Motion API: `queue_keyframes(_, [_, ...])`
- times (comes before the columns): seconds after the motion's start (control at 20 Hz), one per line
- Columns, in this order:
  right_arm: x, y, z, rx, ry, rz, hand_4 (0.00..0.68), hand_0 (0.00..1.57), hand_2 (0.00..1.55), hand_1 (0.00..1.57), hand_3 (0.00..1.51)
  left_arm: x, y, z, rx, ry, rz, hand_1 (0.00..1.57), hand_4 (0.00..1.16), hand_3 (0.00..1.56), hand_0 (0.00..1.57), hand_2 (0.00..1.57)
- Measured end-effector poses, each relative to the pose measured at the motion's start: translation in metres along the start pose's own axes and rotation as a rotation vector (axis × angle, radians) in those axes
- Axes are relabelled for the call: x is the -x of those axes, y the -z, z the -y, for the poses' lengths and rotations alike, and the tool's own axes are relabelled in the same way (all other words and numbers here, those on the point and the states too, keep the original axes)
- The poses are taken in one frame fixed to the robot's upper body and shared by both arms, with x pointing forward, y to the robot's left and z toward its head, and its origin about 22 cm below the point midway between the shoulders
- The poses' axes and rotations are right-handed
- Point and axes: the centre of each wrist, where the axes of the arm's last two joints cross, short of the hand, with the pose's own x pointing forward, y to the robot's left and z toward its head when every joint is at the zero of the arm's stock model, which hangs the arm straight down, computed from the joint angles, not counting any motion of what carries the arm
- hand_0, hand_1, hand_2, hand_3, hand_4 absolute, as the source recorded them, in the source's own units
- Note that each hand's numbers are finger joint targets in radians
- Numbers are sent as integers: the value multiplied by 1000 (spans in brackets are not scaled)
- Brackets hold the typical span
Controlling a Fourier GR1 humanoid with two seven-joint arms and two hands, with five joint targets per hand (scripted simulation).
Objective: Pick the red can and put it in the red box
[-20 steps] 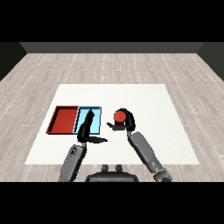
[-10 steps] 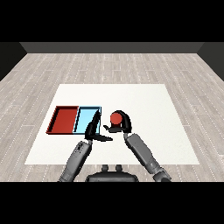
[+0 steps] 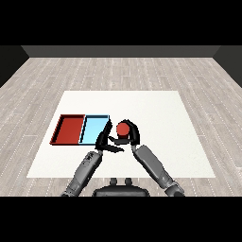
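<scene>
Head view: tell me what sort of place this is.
Probably a bare test room for tabletop sorting: a white table on a grey plank floor, dark walls behind, a red tray and a blue tray side by side, and a red can.

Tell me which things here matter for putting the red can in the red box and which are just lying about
Job: red can, held in the right hand; red tray; left hand close beside the can.
Lying about: blue tray.
</scene>
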Motion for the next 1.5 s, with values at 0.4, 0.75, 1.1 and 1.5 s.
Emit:
queue_keyframes(0.4, [3,-1,-7,-11,14,-3,625,1460,1433,1460,1371,9,1,11,12,-33,-24,0,0,0,0,0])
queue_keyframes(0.75, [6,-1,-17,-35,43,-6,618,1500,1450,1500,1375,8,9,19,33,-40,-10,0,0,0,0,0])
queue_keyframes(1.1, [1,0,-29,-60,35,-9,646,1487,1457,1487,1372,9,10,23,25,-34,10,0,217,0,0,0])
queue_keyframes(1.5, [-1,7,-35,-78,34,-3,628,1470,1448,1470,1373,7,12,25,-128,23,-39,1571,922,1429,1571,1533])
